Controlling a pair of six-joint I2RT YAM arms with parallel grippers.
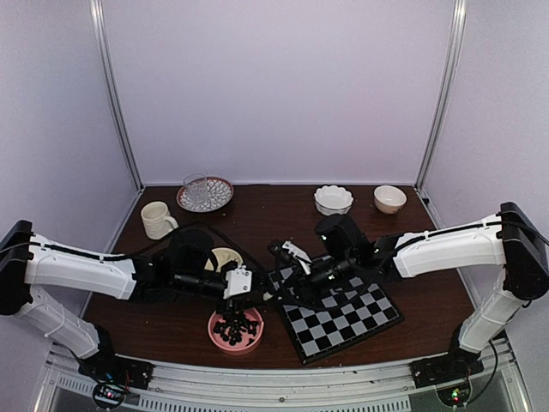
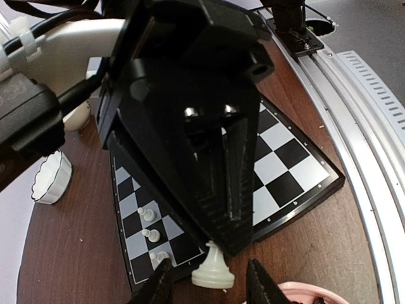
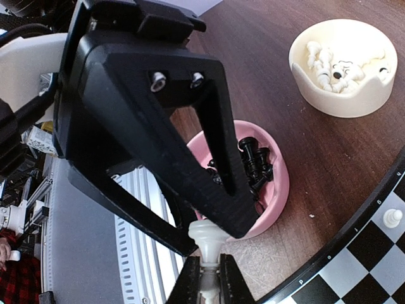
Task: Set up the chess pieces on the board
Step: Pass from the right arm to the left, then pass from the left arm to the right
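- Nearest the arm bases, a pink bowl (image 1: 235, 350) keeps the black chessmen (image 1: 237, 329) corralled together, out of the way of the work.
- Just beside it, off the board's corner, the right pincer (image 3: 207, 278) is clamped on the narrow upper part of a white chessman (image 2: 214, 271). The base points outward, leaving the wide end free for the other arm.
- The left pincer (image 2: 211, 283) stands partly open, one finger on either side of that base with gaps showing, and it grips nothing yet. This looks like a hand-over, probably to get the piece upright.
- Beyond lies the board (image 1: 352, 313), with three white chessmen (image 2: 152, 235) standing along the second row in from its edge.
- A cream bowl (image 3: 342, 101) of spare white pieces sits on the bench (image 1: 257, 215) left of the board.
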